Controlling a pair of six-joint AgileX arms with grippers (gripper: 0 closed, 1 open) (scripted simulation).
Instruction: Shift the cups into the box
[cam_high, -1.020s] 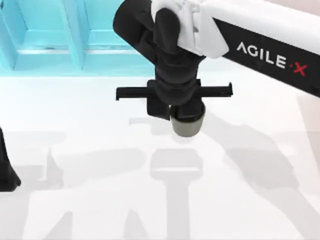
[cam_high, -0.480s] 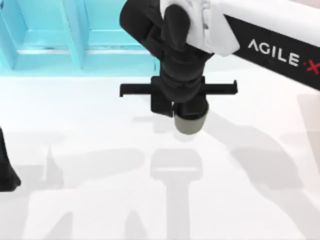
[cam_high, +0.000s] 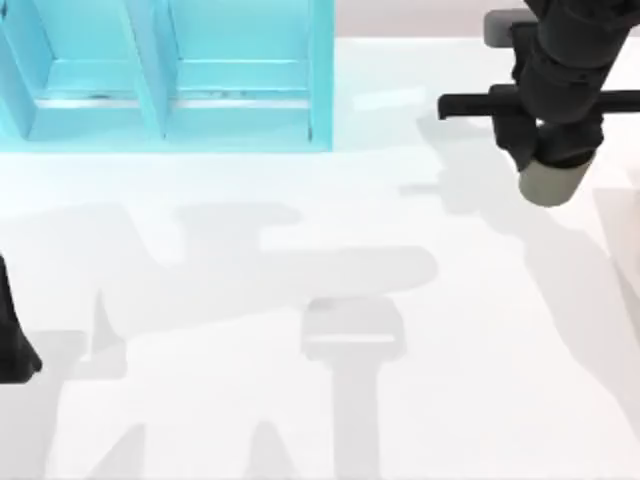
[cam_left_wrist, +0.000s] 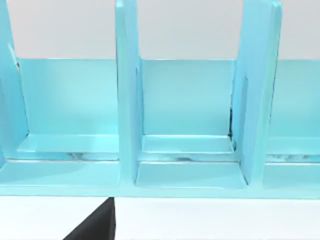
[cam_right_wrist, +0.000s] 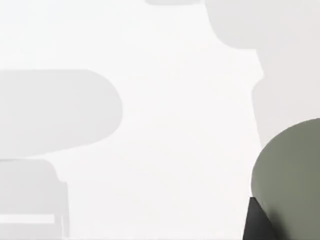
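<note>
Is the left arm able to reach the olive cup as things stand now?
Probably not: the cup is held by the right gripper far at the table's right, while the left arm sits at the left edge.

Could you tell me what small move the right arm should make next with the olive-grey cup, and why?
Probably carry it left and toward the box. The right gripper is shut on the olive-grey cup near the top view's right edge, well right of the light blue box, whose nearest compartment looks open. The left arm sits at the left edge.
</note>
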